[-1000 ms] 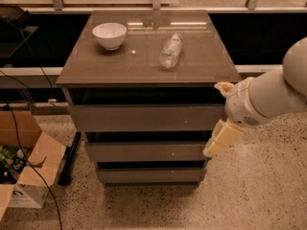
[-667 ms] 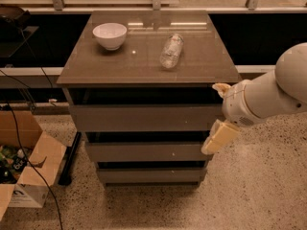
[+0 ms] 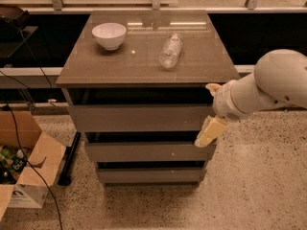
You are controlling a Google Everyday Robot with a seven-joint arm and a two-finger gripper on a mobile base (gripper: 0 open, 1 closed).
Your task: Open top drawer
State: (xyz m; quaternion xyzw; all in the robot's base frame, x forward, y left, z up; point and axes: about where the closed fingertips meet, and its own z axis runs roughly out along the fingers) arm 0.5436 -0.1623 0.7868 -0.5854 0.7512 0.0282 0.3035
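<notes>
Grey-brown matte panels make up the front of a low cabinet (image 3: 144,66) that fills the middle of the camera view, three handleless drawers stacked one under another. The top drawer (image 3: 134,118) is the widest and tallest of them, directly under the cabinet top, with a dark band of shadow along its upper edge. I cannot tell whether it has been drawn out at all. Below it sit the narrower middle drawer (image 3: 144,152), with a small white speck on its face, and the shortest bottom drawer (image 3: 148,176).

On the cabinet top a white bowl (image 3: 109,35) stands toward 11 o'clock, and a clear plastic bottle (image 3: 171,51) lies on its side toward 1 o'clock, the two well apart.

The white arm (image 3: 273,83) comes in from 3 o'clock. Its gripper (image 3: 204,113) is at the right end of the top drawer with its yellowish fingers spread wide. One finger (image 3: 213,87) is at 12 o'clock of that end, level with the shadow band, and the other finger (image 3: 210,131) is at 6 o'clock, over the drawer's lower corner. Nothing is clamped between them, and whether either finger touches the panel I cannot tell.

Toward 8 o'clock of the view an open cardboard box (image 3: 29,171) rests on the speckled floor (image 3: 259,186), and a black cable (image 3: 19,128) trails across it.
</notes>
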